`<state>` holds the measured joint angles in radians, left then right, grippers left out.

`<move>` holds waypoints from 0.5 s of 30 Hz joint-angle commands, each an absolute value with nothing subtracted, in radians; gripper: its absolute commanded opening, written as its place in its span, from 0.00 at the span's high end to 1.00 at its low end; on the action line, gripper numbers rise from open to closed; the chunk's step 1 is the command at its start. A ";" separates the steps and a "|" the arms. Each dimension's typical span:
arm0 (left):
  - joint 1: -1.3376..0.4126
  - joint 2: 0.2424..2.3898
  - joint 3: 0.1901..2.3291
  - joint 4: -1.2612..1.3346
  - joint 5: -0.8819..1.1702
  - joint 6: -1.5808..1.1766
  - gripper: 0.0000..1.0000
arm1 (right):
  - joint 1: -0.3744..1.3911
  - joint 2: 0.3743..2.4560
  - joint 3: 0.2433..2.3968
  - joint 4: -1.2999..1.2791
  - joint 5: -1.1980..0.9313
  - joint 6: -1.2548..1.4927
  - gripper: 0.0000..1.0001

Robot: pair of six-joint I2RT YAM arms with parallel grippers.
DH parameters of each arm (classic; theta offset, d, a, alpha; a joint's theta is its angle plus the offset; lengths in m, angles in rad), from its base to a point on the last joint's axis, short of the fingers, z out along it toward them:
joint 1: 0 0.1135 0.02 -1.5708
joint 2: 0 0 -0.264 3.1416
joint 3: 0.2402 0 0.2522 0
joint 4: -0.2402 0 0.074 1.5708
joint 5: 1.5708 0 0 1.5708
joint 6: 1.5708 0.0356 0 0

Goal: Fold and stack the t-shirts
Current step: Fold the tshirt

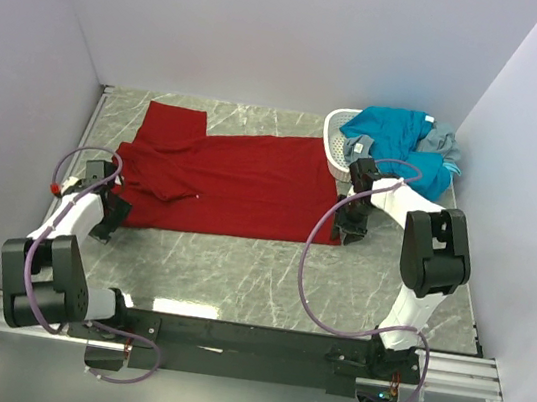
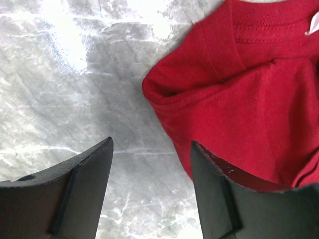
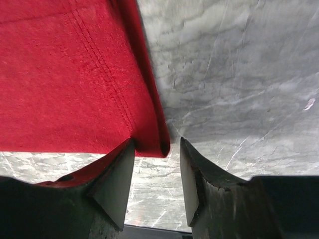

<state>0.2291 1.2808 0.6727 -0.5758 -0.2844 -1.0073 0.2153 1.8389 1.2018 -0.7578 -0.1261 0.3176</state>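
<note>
Grey marbled tabletop (image 1: 237, 277), pale walls around. Item: plain dark red cloth t-shirt (image 1: 241, 182), laid flat mid-table, collar end leftward, one sleeve rumpled. Beyond its right hem: small white perforated plastic basket (image 1: 335, 145) heaped with teal-blue and grey t-shirts (image 1: 400, 135). Left gripper (image 2: 152, 149): jaws spread at the shirt's near shoulder edge, nothing pinched. Right gripper (image 3: 157, 144): jaws spread, straddling the shirt's near hem corner. Handling, judged: light, limp, prone to bunching; grasp at the stitched hem corner and shoulder seam.
</note>
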 commanded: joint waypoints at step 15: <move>0.252 1.502 0.748 -0.437 -0.304 -0.945 0.57 | 0.207 1.861 1.186 -0.772 -0.152 0.316 0.67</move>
<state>0.2432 1.4425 0.7326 -0.4965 -0.3115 -0.9680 0.2150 1.8484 1.1885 -0.7570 -0.1585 0.3210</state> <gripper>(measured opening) 0.460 0.341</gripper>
